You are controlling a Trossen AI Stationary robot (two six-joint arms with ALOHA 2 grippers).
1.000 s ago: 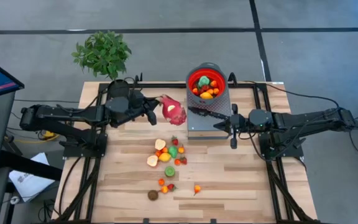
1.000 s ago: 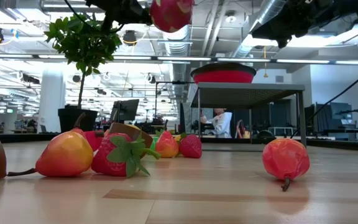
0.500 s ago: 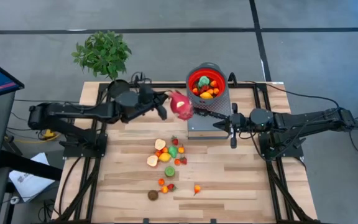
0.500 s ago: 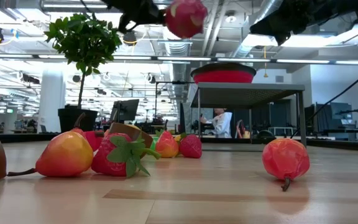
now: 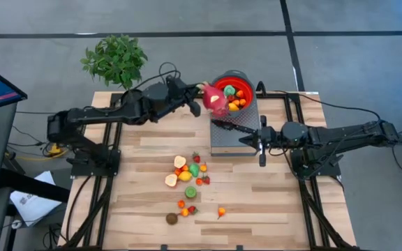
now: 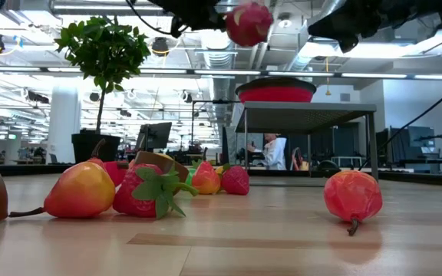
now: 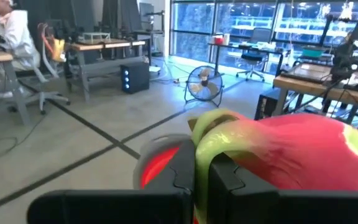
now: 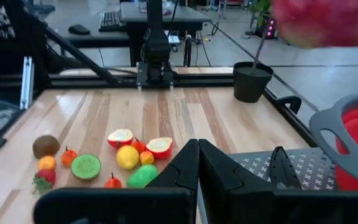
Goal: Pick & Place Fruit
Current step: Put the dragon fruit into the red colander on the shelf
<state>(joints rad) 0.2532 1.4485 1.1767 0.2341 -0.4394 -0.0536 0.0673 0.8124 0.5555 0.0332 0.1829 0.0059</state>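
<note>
A pink-red dragon fruit (image 5: 216,102) with green tips hangs in the air at the left rim of the red bowl (image 5: 243,90), with my left gripper (image 5: 199,99) shut on it. The bowl has small fruits in it and stands on a grey stand (image 5: 236,139) at the table's far side. Several small toy fruits (image 5: 188,173) lie on the wooden table's middle, and a brown one (image 5: 172,218) lies nearer the front. My right gripper (image 5: 260,144) hovers shut beside the stand's right side and holds nothing. My left gripper pinches a green tip (image 7: 207,138) of the dragon fruit between its two fingers. The fingers lie level and come from the table's left side. The fruit's body (image 7: 297,155) sticks out beyond the fingertips, lifted clear of the table and high above it.
A black-handled knife (image 5: 233,127) lies on the grey stand in front of the bowl. A potted plant (image 5: 115,58) stands on the table's far left part. The near part of the table (image 5: 271,216) is bare wood.
My left gripper has carried the dragon fruit toward the table's right and far edge and a little upward, from over the table's far left part to the red bowl's rim. It has stayed shut on the fruit. My right arm has kept still.
</note>
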